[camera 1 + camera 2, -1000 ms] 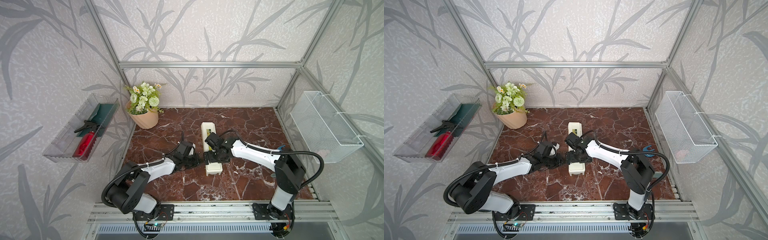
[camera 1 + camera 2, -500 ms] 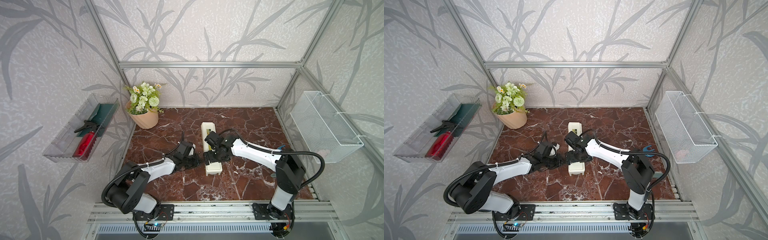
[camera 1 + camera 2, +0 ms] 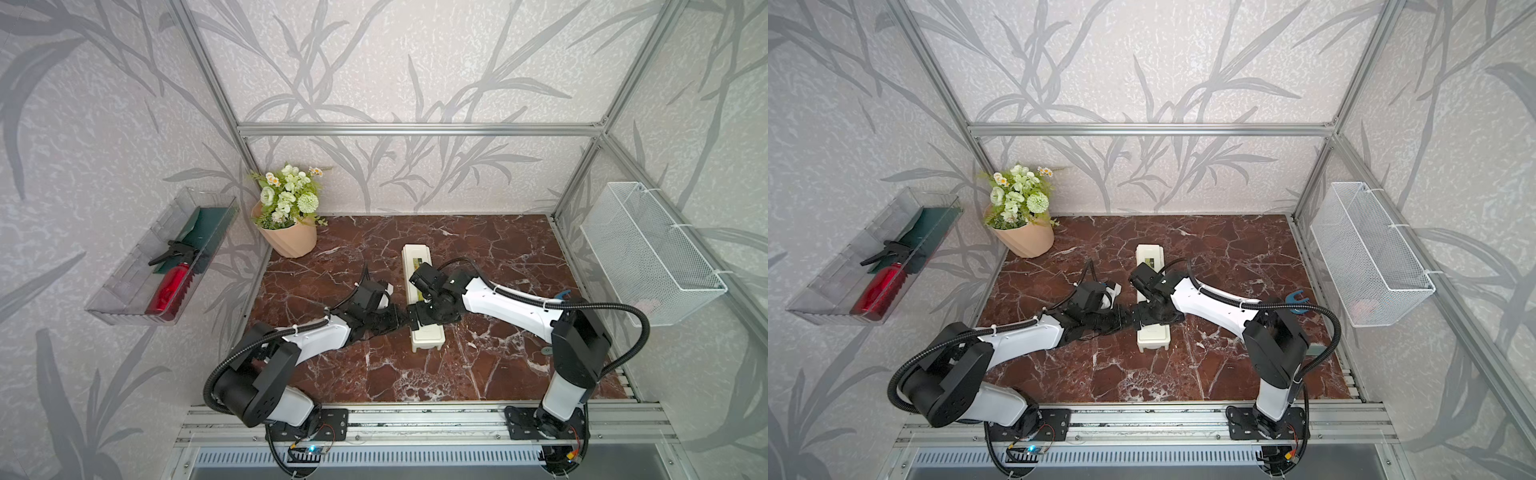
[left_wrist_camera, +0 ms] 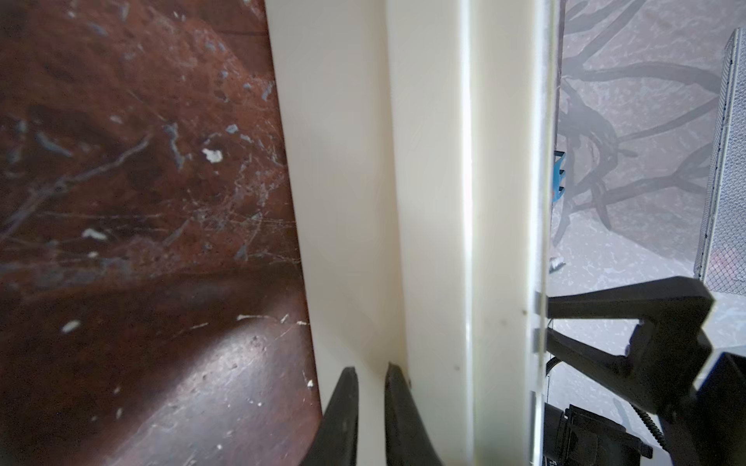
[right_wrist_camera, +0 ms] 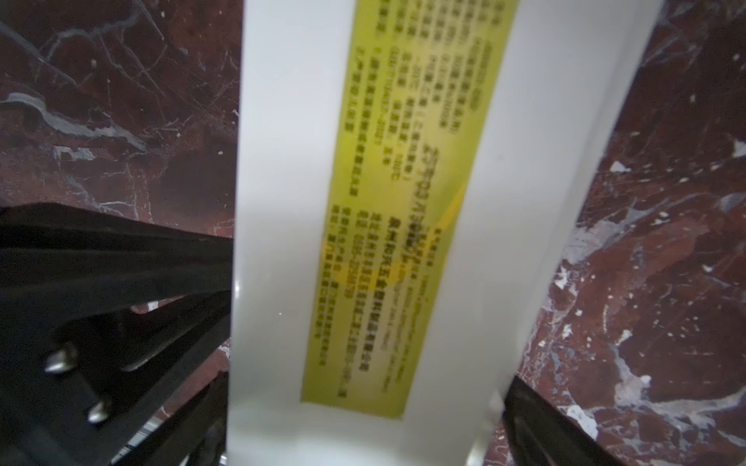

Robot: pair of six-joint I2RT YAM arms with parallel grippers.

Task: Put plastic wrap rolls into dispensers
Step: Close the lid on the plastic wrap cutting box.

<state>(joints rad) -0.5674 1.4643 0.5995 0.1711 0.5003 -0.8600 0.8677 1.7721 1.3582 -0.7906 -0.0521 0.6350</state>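
Cream-white plastic forms the dispenser (image 3: 415, 252), a long, narrow box lying flat in the middle of the red-brown marble worktop (image 3: 498, 365). Its length runs away from the arm bases. The lid is down, with the yellow-green label (image 5: 403, 201) facing up. The print on the label is too blurred to read in the right wrist view.

The right pincer (image 3: 426, 322) hangs over the near half of the box with its jaws spread wide apart. One black finger (image 5: 121, 262) goes down each long side, close beside the walls. The left pincer (image 4: 370, 373) reaches in low from the left. Its two fingers are drawn nearly together, with only a thin slit between them. Their tips sit against the box's long side wall, at the step below the lid. I cannot tell whether they pinch any edge there. In both top views the two pincers meet at the same stretch of the box, the left pincer's tip (image 3: 1128, 321) just beside the right one.

Farther out, a peach flower pot (image 3: 291, 243) with white and green blooms stands in the far left corner of the worktop. A clear tray (image 3: 124, 299) is fixed to the left wall and holds a red bottle (image 3: 170, 286) with a black trigger head. A white mesh basket (image 3: 648, 257) hangs on the right wall. A small blue hook (image 3: 561, 296) lies near the right edge of the worktop, behind the right arm.
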